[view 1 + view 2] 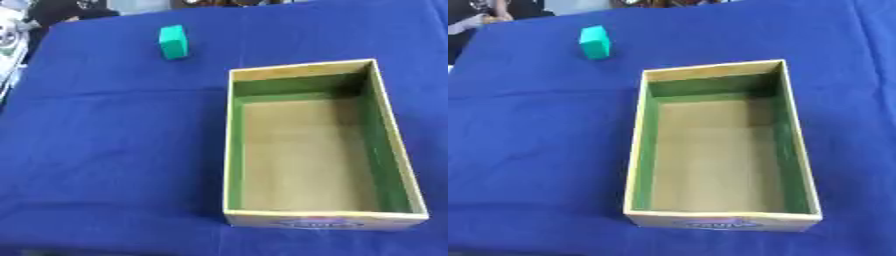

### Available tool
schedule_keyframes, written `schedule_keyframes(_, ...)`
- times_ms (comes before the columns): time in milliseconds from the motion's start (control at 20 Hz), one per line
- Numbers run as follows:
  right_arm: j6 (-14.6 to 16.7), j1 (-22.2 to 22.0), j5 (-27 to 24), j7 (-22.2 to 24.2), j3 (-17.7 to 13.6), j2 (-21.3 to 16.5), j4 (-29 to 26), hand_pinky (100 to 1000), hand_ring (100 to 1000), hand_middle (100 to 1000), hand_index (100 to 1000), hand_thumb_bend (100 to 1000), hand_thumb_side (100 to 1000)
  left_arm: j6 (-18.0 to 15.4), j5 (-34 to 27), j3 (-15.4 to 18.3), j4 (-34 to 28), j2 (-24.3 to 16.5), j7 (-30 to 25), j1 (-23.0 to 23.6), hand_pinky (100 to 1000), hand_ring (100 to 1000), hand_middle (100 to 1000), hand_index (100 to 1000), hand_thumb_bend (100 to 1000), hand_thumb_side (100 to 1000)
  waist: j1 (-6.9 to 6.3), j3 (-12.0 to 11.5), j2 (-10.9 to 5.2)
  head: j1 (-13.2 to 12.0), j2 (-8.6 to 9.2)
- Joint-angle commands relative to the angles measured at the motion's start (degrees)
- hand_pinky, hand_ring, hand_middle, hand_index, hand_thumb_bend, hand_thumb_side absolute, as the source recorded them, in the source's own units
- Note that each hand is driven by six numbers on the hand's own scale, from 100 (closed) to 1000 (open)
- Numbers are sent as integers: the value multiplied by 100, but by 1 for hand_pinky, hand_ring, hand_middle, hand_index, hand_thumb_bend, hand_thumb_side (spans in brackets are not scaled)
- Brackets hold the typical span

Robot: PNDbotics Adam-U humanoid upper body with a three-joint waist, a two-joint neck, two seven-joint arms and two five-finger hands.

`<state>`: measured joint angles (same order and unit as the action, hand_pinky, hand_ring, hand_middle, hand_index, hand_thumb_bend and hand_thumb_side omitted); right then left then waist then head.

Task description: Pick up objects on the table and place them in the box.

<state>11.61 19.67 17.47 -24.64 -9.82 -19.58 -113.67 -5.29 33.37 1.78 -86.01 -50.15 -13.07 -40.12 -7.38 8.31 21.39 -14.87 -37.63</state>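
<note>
A small green block (173, 42) stands upright on the blue cloth at the far left of the table. To its right and nearer to me sits an open wooden box (233, 150) with green inner walls and a tan floor; nothing lies inside it. The block is apart from the box, beyond its far left corner. Neither of my hands shows in either view.
The blue tablecloth (105, 150) covers the whole table, with wide bare cloth to the left of the box. The table's left edge and some clutter (10, 35) show at the upper left corner.
</note>
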Motion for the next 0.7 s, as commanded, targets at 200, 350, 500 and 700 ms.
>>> schedule_keyframes(200,11,34,-38,47,25,-206,-92,742,806,679,776,100,901,-662,1028,-227,1149,-124,-742,-797,603,792,833,981,810,1000,11,53,-59,-72,255)
schedule_keyframes(350,20,58,-49,67,47,-229,-92,742,805,679,776,100,902,-800,1502,-287,1798,49,-1025,-1231,627,809,851,994,1000,1000,-2,105,-24,-75,324)
schedule_keyframes(500,30,83,-59,87,69,-246,-92,742,806,679,776,100,902,-863,2024,-276,2385,226,-1153,-1649,638,815,856,999,1000,1000,-30,163,7,-110,366)
schedule_keyframes(700,40,109,-69,109,90,-273,-92,743,807,679,776,100,900,-963,2611,-200,2967,437,-1175,-2055,658,828,884,1000,1000,1000,-69,240,68,-182,429)
